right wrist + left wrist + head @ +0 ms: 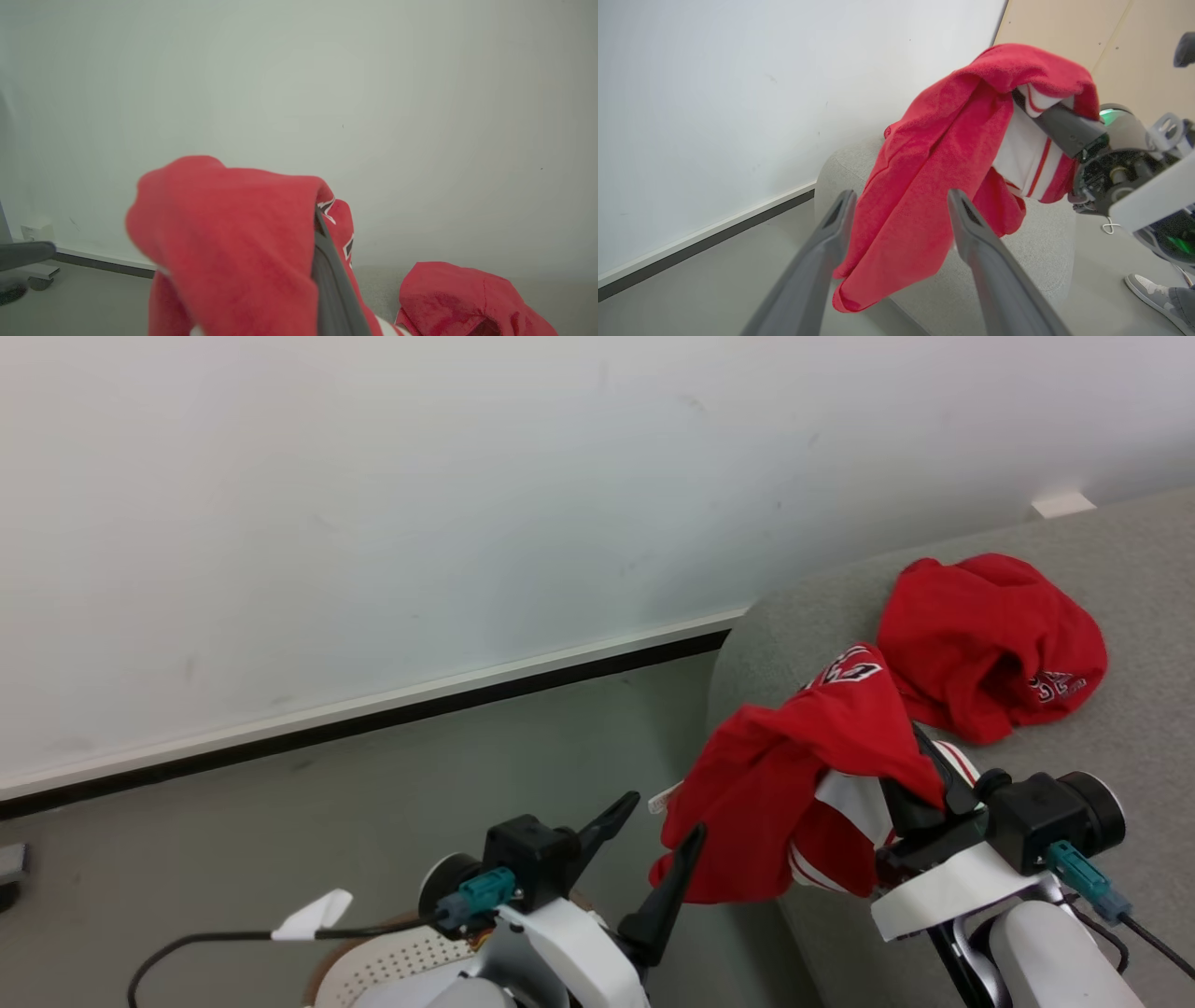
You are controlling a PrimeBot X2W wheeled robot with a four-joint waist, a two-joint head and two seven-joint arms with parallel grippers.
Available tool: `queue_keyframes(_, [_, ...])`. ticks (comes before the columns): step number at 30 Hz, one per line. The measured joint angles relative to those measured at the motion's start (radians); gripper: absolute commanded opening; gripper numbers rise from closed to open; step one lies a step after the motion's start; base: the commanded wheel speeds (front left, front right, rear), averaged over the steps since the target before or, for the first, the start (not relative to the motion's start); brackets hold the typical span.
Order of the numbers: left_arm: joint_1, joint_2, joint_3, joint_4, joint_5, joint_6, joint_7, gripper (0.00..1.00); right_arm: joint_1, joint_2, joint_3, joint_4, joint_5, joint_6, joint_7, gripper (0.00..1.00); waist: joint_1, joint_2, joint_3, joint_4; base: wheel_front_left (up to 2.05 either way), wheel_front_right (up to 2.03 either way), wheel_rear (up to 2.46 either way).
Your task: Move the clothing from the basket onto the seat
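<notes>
Over the seat edge, right gripper is clenched on one red jersey, cloth draped over its fingers and hanging just ahead of left gripper, jaws spread wide, holding nothing; second jersey lies on the seat beyond the right gripper, basket under the left wrist.

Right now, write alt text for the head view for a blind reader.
The right end effector holds up a red sports jersey with white stripes at the edge of a large grey fabric sofa, where another crumpled red jersey lies. The left end effector, open, hovers near a cream perforated basket.
</notes>
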Motion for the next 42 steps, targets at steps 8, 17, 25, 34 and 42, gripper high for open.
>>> queue_keyframes(8, [-0.007,-0.032,-0.048,0.016,0.013,-0.025,-0.021,1.0,0.049,-0.024,-0.051,-0.076,-0.001,0.0,0.0,0.0,0.0,0.0,0.033,-0.102,0.0,0.0,0.0])
queue_keyframes(17, [-0.055,-0.044,-0.086,0.01,0.036,-0.058,-0.029,1.0,0.044,-0.033,-0.149,-0.121,-0.001,0.0,0.0,0.0,0.0,0.0,0.122,-0.117,0.0,0.0,0.0])
queue_keyframes(25, [-0.114,-0.018,-0.092,-0.005,0.053,-0.091,-0.026,1.0,-0.21,-0.082,-0.303,-0.069,-0.008,0.0,0.0,0.0,0.0001,0.0,0.254,-0.071,0.0,0.0,0.0])
queue_keyframes(34, [-0.175,0.009,-0.049,-0.024,0.064,-0.094,-0.044,1.0,-0.566,-0.245,-0.619,0.042,-0.043,0.0,0.084,0.0,0.0002,0.0,0.394,0.03,0.0,0.0,0.0])
queue_keyframes(42, [-0.183,0.033,-0.022,-0.039,0.062,-0.081,-0.062,1.0,-0.557,-0.243,-0.864,0.321,-0.23,0.0,0.061,0.0,0.0002,-0.0001,0.494,0.098,0.0,0.0,0.0])
